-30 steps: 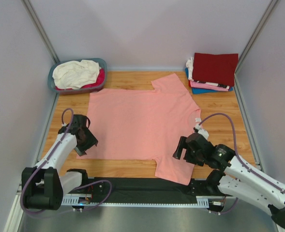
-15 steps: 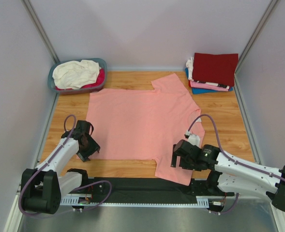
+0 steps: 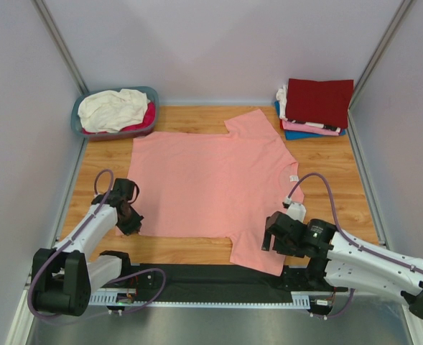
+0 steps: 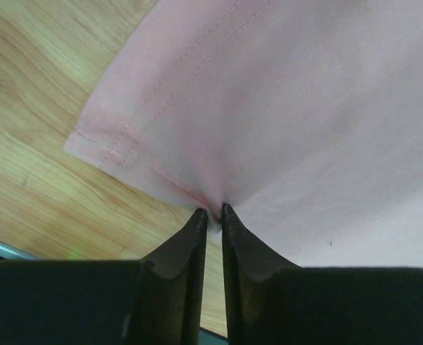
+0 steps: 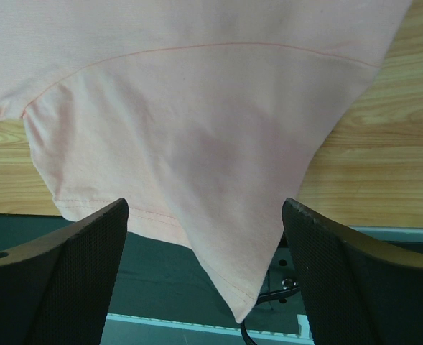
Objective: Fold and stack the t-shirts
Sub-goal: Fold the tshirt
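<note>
A salmon-pink t-shirt (image 3: 211,180) lies spread flat on the wooden table, hem to the left and collar to the right. My left gripper (image 3: 130,215) is at the hem's near corner, shut on a pinch of the t-shirt's edge (image 4: 212,210). My right gripper (image 3: 271,238) hovers over the near sleeve (image 5: 218,187), which drapes past the table's front edge. Its jaws stand wide open either side of the sleeve (image 5: 205,215), with nothing gripped.
A stack of folded t-shirts (image 3: 317,102), dark red on top with pink, white and blue below, sits at the back right. A blue-grey basket (image 3: 80,128) at the back left holds cream-white (image 3: 114,108) and magenta tees. A black strip (image 3: 197,274) runs along the front edge.
My left gripper has shut on the hem's near edge. My right gripper has moved nearer, down over the near sleeve, still open.
</note>
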`<state>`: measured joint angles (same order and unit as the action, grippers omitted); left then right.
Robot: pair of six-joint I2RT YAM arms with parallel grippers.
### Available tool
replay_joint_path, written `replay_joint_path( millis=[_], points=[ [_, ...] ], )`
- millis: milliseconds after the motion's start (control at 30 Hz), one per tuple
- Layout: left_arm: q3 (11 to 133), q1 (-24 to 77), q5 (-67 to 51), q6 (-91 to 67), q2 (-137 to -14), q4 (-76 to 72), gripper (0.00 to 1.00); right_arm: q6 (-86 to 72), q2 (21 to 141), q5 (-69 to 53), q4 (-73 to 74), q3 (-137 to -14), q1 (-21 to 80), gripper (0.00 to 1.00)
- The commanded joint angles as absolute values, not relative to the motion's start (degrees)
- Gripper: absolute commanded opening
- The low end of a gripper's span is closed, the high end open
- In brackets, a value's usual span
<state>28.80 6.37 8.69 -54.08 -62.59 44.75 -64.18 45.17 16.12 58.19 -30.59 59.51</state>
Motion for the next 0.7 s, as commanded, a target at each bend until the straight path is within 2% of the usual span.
replay_joint_path(
  millis=[0, 100, 533, 567, 633, 667],
  points=[
    [25.2, 6.6, 9.8, -54.7, -65.1, 38.1, 0.01, -66.9, 44.8, 17.3, 60.4, -29.8, 59.9, 0.81],
    [25.1, 6.6, 8.8, -54.0, -65.4, 37.0, 0.00, -67.8, 46.6, 16.4, 60.6, -29.4, 59.9, 0.75],
    [24.8, 6.5, 6.9, -51.3, -64.9, 34.2, 0.00, -74.5, 52.4, 13.3, 60.1, -29.7, 67.0, 0.65],
    [24.5, 6.6, 6.8, -51.3, -64.5, 34.1, 0.00, -74.7, 52.8, 13.7, 60.0, -30.1, 67.1, 0.62],
    [24.4, 6.6, 6.5, -51.1, -64.0, 34.3, 0.00, -74.7, 53.3, 14.4, 59.8, -30.8, 67.0, 0.45],
    [24.6, 6.6, 6.4, -51.0, -63.5, 34.5, 0.00, -74.4, 53.6, 14.5, 59.6, -31.6, 67.1, 0.30]
  ],
)
